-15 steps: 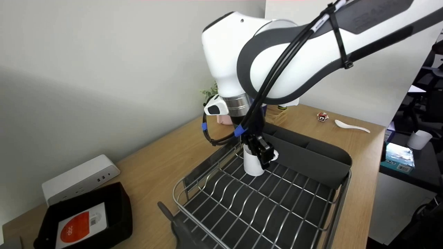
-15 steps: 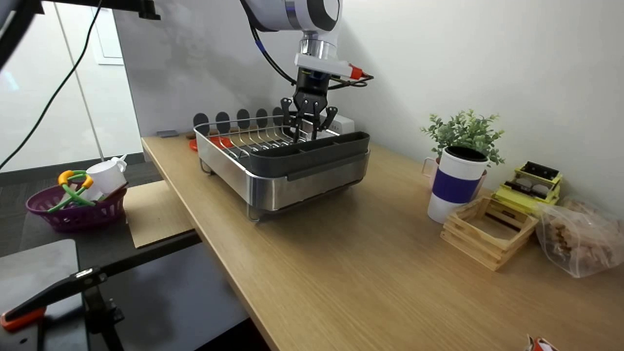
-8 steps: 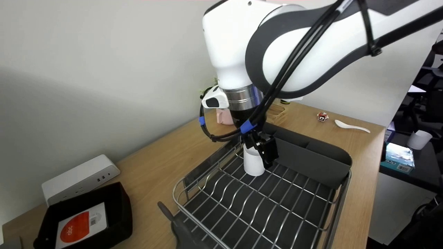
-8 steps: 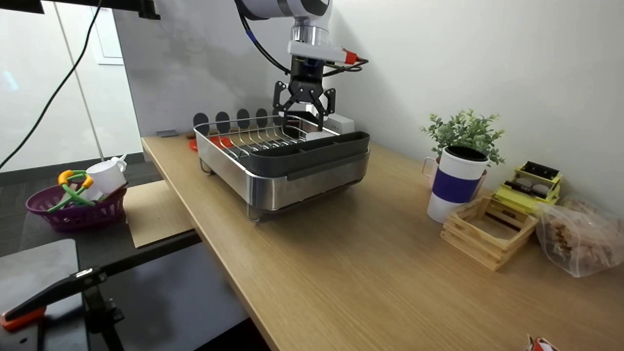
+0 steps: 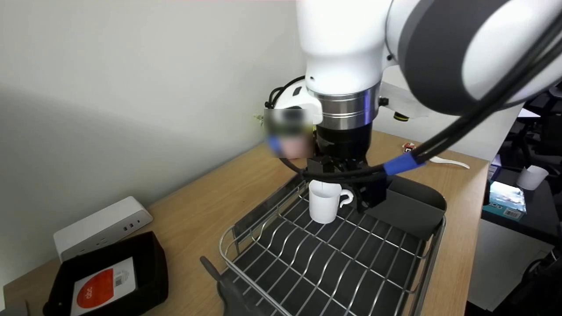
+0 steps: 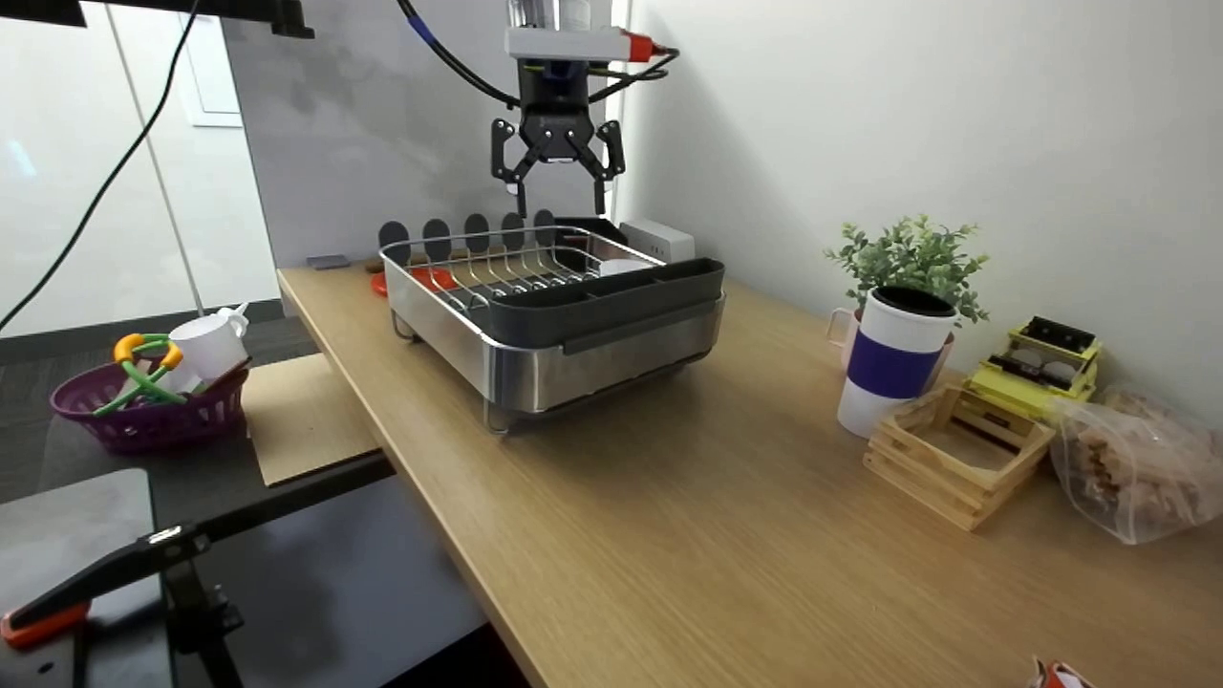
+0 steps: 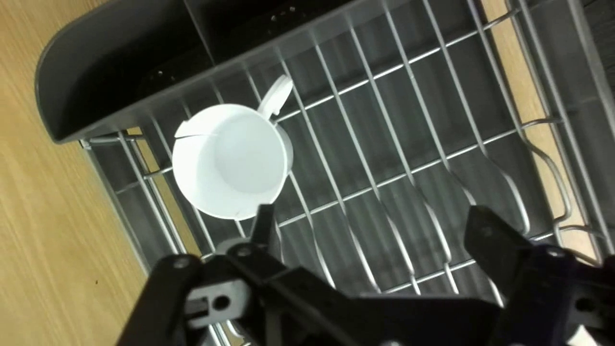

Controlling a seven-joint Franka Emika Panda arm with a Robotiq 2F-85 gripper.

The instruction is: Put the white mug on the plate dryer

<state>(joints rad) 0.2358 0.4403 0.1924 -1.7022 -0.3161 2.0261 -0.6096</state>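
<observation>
At the far left of an exterior view sits a white power strip (image 5: 103, 228), and in the lower left a black tray (image 5: 153, 276); neither has moved. From the bottom centre toward the middle of the frame runs the grey dish rack (image 5: 338, 256). Near the centre, the white mug (image 5: 324, 205) stands upright inside it on the wires, its handle turned to the right. Right of the mug, things have changed: a second ago the gripper (image 6: 561, 205) was down at the rim; now it has risen well above the rack, spread wide with nothing between its tips. The mug stayed put, so the placing looks done and only backing away seems left. Next comes the cutlery caddy (image 5: 408, 213), just beside the mug; whether handle and caddy touch, I cannot tell. Farther right lies a white spoon (image 5: 450, 162).
</observation>
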